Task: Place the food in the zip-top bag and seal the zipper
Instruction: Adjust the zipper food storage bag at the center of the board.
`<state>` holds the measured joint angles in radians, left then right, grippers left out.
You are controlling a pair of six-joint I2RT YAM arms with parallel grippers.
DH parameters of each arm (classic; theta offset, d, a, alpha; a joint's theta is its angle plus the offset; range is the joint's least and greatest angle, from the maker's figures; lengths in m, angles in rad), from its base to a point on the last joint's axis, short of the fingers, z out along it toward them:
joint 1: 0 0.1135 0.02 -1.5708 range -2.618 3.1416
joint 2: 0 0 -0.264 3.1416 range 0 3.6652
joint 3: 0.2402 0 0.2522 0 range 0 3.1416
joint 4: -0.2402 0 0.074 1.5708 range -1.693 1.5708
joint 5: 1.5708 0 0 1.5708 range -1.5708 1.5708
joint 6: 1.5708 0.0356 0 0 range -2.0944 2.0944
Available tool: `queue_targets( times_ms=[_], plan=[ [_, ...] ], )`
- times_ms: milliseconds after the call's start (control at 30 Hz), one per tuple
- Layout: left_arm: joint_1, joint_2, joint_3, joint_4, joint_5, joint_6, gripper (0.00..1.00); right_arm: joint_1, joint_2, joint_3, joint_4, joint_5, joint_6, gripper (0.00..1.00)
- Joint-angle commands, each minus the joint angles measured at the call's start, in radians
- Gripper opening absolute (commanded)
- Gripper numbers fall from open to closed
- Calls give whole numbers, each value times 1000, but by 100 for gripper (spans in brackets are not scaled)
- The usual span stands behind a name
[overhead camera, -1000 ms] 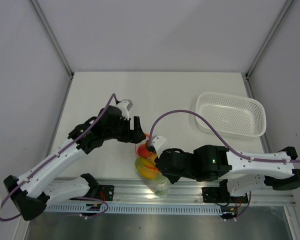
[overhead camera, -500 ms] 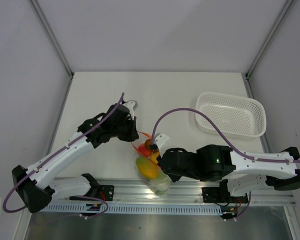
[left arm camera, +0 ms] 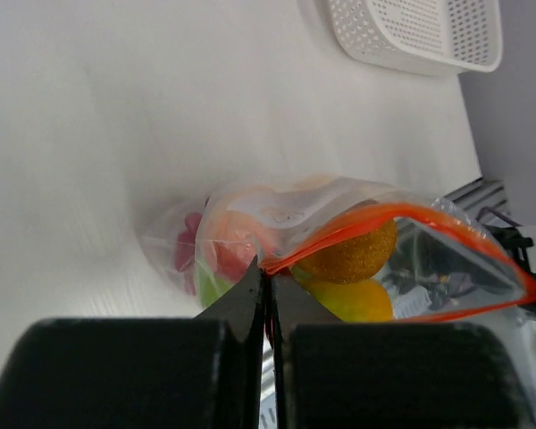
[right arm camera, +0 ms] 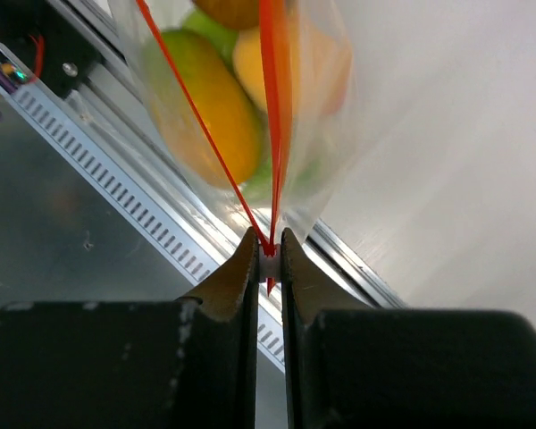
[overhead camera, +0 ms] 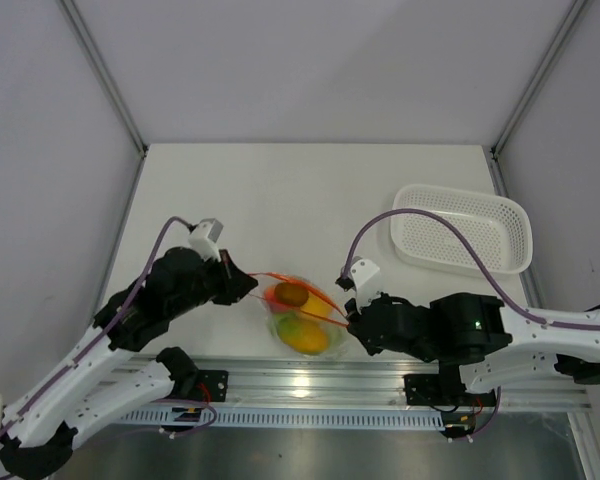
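On the white table (overhead camera: 310, 190) the white basket (overhead camera: 463, 228) sits empty at the far right, well apart from the work. The zip-top bag (overhead camera: 298, 312) hangs stretched between the two arms just beyond the near rail, with the food (overhead camera: 302, 335) bunched inside it. Placing looks finished and sealing is in hand. The zipper (left arm camera: 357, 223) still gapes, its two strips bowed apart. The left gripper (left arm camera: 266, 277) is pinched tight on one end of it and the right gripper (right arm camera: 268, 255) is clamped on the other. Next, one end probably needs holding firm while the other jaws slide along, pressing the strips together. A second ago the left jaws stood wide beside the mouth and the bag lay pointing toward the rail; now it is pulled crosswise.
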<state>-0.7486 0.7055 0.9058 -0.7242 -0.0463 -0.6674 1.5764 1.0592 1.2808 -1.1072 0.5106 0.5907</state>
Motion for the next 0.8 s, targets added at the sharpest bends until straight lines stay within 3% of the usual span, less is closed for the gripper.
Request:
queue_targets(
  times_ms=[0,167,367,467,500,533,567,767],
  plan=[
    [15,-116,-185,37,-63,-161,1,11,-80,-8,-86,58,-17,0],
    [14,-242,-268,40,-9,-169,1,5,-62,-37,-2,-3,-106,0],
    [8,-202,-131,-18,86,-18,2,-1,-34,-57,4,-56,-149,0],
    [6,-228,-91,-14,86,48,27,-1,-56,-67,4,-61,-140,0],
    [6,-250,-76,-8,83,80,46,-1,-65,-67,6,-61,-138,0],
    [6,-265,-71,30,101,103,55,-3,-83,-67,7,-61,-137,0],
    [5,-280,-61,55,111,121,70,-1,-94,-64,13,-67,-138,0],
    [0,-339,-62,362,326,262,93,-16,-117,-21,46,-119,-186,0]
  ],
)
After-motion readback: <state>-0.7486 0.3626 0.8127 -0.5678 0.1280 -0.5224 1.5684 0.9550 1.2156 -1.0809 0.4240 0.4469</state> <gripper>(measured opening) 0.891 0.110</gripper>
